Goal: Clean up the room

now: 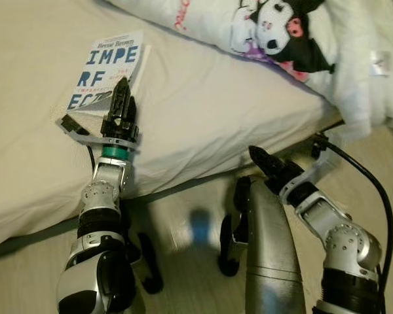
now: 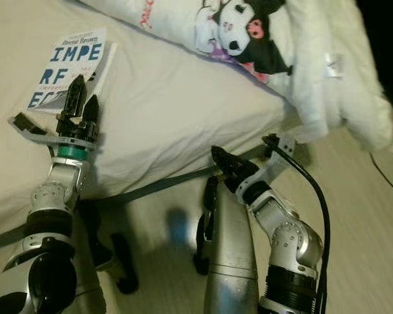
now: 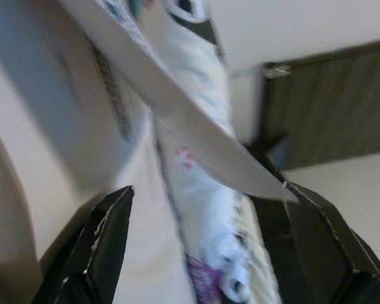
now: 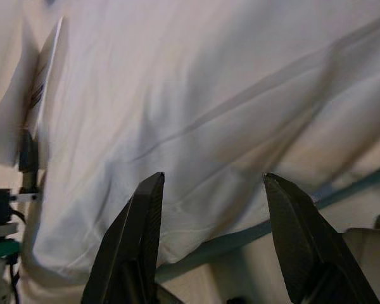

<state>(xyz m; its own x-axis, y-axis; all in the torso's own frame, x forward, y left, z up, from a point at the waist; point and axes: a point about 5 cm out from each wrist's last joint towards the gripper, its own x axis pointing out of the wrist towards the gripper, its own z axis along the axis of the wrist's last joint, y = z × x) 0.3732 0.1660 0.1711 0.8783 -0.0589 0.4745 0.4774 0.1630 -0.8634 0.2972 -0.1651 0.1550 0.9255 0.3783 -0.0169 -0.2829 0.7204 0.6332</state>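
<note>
Left claw (image 1: 120,98), open around a book (image 1: 108,69) corner on the bed (image 1: 203,124), could slip off the thin edge; right claw (image 1: 265,161) open, empty.

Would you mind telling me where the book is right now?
The book lies on the bed on the robot's left in the eye views, with the left gripper at its near edge and the pillow beyond it.
</note>
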